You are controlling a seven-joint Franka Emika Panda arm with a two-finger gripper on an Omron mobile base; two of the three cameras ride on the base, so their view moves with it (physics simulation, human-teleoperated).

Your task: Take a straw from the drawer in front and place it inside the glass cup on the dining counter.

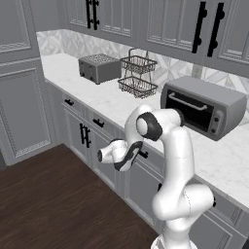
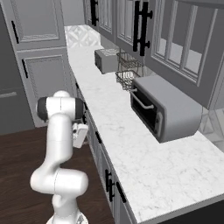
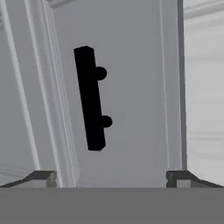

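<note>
Gripper (image 3: 111,177) wide open and empty, facing the closed drawer (image 3: 131,96).
Reaching step: next, straddle the black handle (image 3: 90,98), close, pull.

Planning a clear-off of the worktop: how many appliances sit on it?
2: a toaster near the far corner, and a toaster oven nearer the robot. None seem hidden.

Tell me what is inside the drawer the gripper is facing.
Nothing inside can be seen: the drawer is shut, its grey front panel covering the contents. Only its black bar handle shows, with the open gripper in front of it, not touching. Any straw is hidden.
</note>
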